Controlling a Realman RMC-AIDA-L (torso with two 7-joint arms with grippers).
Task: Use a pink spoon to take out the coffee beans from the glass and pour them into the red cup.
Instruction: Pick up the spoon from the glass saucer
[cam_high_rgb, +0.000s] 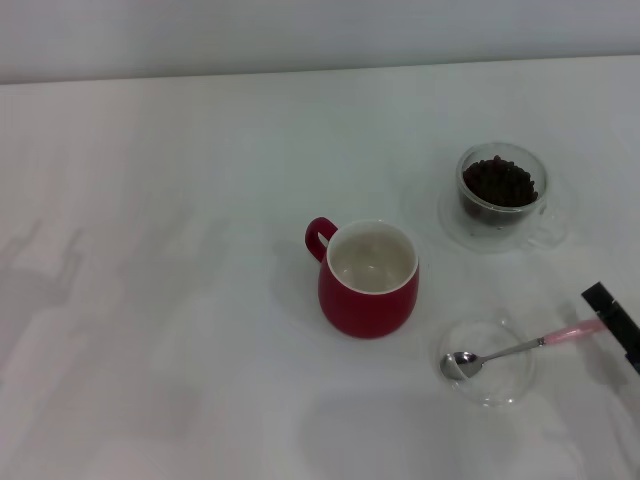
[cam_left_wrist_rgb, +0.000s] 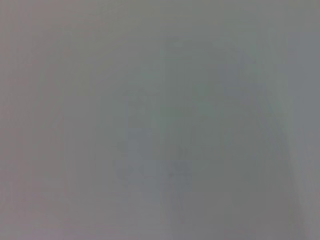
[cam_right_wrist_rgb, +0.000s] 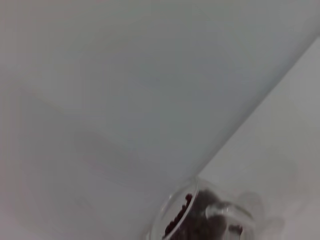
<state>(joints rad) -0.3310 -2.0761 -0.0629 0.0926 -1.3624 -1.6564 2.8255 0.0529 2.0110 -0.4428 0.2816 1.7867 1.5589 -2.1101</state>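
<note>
The red cup (cam_high_rgb: 368, 279) stands upright mid-table with its white inside bare and its handle toward the back left. Behind it to the right, the glass (cam_high_rgb: 500, 188) holds a heap of coffee beans (cam_high_rgb: 499, 182); the right wrist view also catches the glass (cam_right_wrist_rgb: 172, 215) and coffee beans (cam_right_wrist_rgb: 195, 225). The pink spoon (cam_high_rgb: 520, 348) lies with its metal bowl in a flat clear dish (cam_high_rgb: 487, 362) and its pink handle pointing right. My right gripper (cam_high_rgb: 612, 322) shows as a black bar at the right edge, right at the handle's tip. My left gripper is out of view.
The glass stands on a wider clear base (cam_high_rgb: 505, 222). The white table (cam_high_rgb: 160, 300) stretches bare to the left of the red cup, and a pale wall runs along its back edge. The left wrist view shows only a plain grey surface.
</note>
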